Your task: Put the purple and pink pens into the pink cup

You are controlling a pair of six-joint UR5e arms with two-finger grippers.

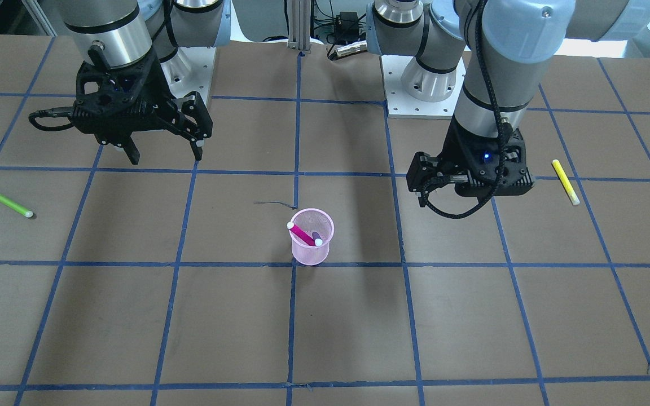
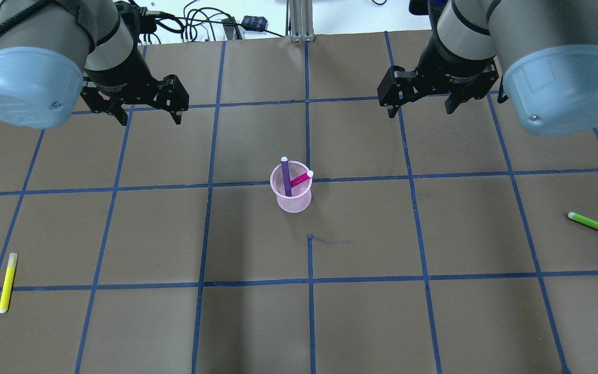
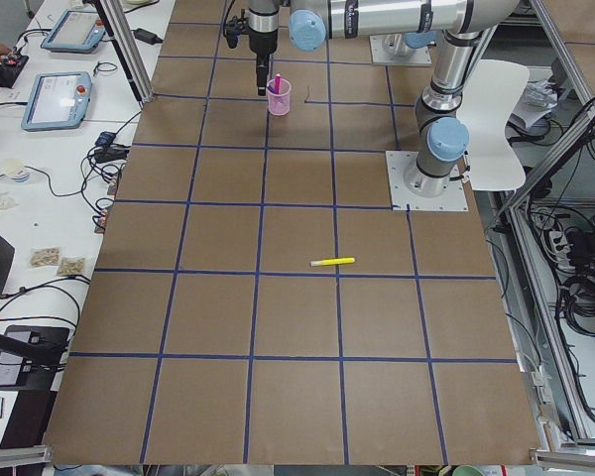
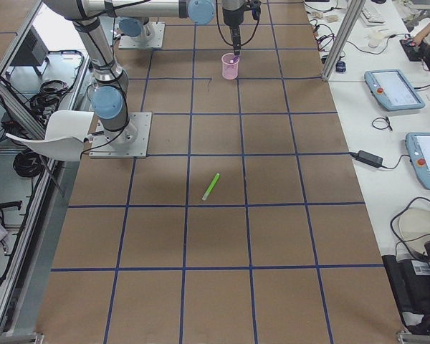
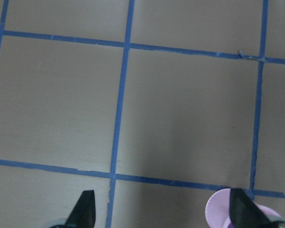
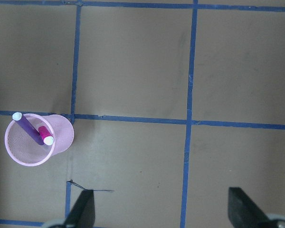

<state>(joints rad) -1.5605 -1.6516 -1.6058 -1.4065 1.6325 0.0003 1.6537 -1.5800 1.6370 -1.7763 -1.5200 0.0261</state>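
Observation:
The pink mesh cup (image 2: pixel 295 203) stands upright at the table's middle. The purple pen (image 2: pixel 285 176) and the pink pen (image 2: pixel 300 179) stand tilted inside it, white caps up. The front view shows the cup (image 1: pixel 310 255) with the pink pen (image 1: pixel 304 233) in it. My left gripper (image 2: pixel 148 118) is open and empty, raised behind and left of the cup. My right gripper (image 2: pixel 421 111) is open and empty, raised behind and right of it. The right wrist view shows the cup (image 6: pixel 64 135) with both pens, to the left of the open gripper (image 6: pixel 161 209).
A yellow pen (image 2: pixel 8 282) lies on the table at the near left. A green pen (image 2: pixel 597 226) lies at the right edge. Blue tape lines grid the brown table. The cup's rim (image 5: pixel 218 209) shows at the bottom right of the left wrist view.

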